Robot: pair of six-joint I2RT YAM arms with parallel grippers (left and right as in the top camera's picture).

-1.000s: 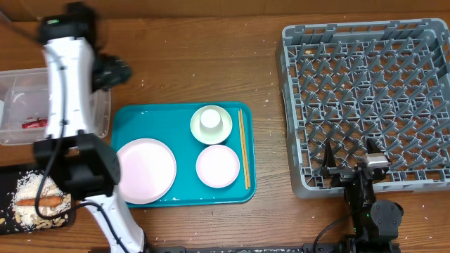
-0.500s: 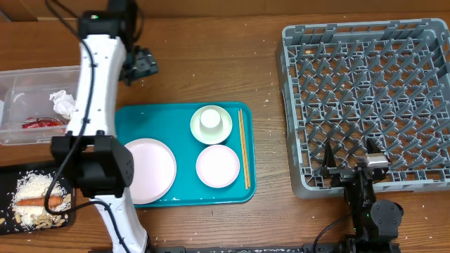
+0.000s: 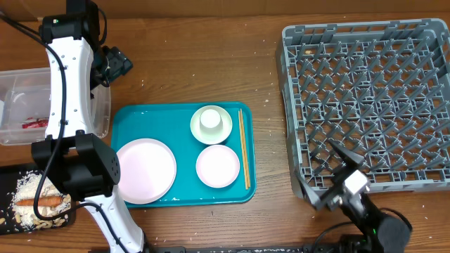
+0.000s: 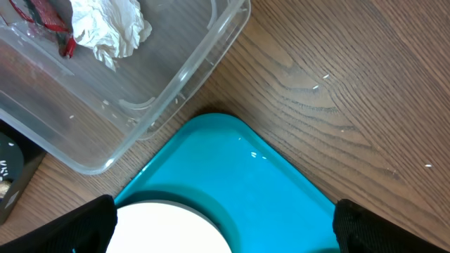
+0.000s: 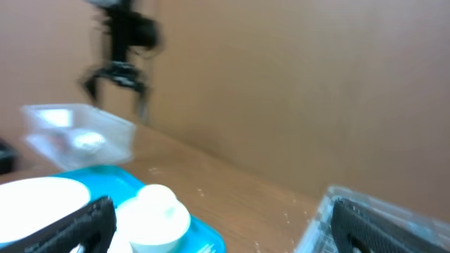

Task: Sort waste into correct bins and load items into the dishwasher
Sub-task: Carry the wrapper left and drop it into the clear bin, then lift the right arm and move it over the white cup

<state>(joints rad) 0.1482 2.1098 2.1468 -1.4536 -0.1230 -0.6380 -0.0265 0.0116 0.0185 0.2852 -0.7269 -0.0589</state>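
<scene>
Found the left gripper [image 3: 116,63] spread wide and holding nothing, raised beside the far right corner of the clear tub [image 3: 17,88], over bare wood near the teal tray [image 3: 183,116]. Found the right gripper [image 3: 329,176] equally wide and bare-fingered, tilted at the near left corner of the grey dish rack [image 3: 365,91]. Spotted the red wrapper [image 4: 42,14] and tissue ball [image 4: 105,28] inside the tub, with rice crumbs [image 3: 28,188] and orange stick [image 3: 43,202] on the black tray [image 3: 7,174]. Pictured on the teal tray, between tub and rack: pink plate [image 3: 145,171], white plate [image 3: 219,166], cup [image 3: 211,121] sitting on a second white plate [image 3: 195,125], and chopsticks [image 3: 243,147] along the right edge.
</scene>
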